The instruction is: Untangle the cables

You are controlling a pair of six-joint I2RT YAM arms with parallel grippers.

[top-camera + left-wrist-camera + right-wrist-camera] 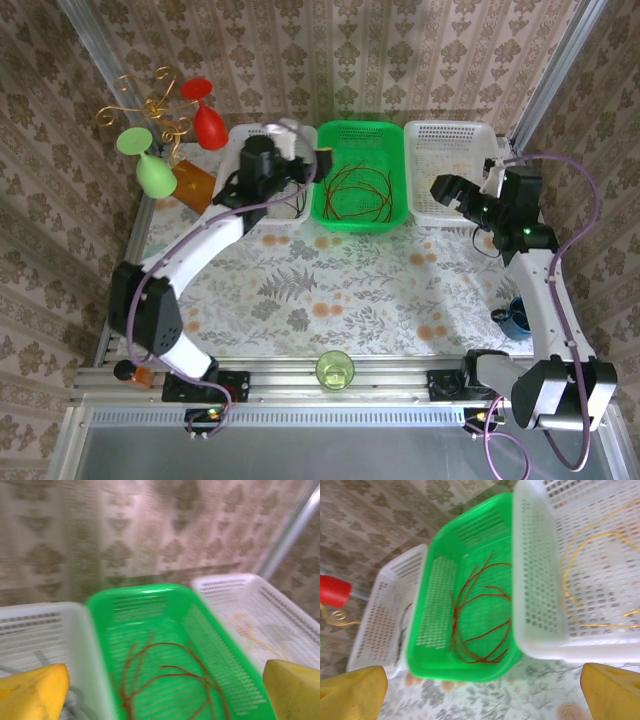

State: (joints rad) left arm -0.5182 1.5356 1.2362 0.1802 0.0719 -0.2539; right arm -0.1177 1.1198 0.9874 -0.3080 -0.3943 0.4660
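Red cables [358, 190] curl loosely in the green basket [322, 215] at the back middle. Thin black cables [402, 630] lie in the left white basket [243, 135], and yellow cables [580, 570] in the right white basket [450, 128]. My left gripper [305, 150] hovers over the left white basket's right side, open, yellow pads [32, 692] wide apart and nothing between them; beyond them lie the red cables [165, 675]. My right gripper [440, 190] hangs at the right basket's near left corner, open, pads [612, 690] apart and empty, above the floral cloth.
A gold curly wire stand [150, 108] with a red glass [207, 120] and a green glass [150, 165] stands at the back left, beside an orange box [192, 185]. A green cup [334, 370] sits at the near edge; a blue mug [515, 318] is by the right arm.
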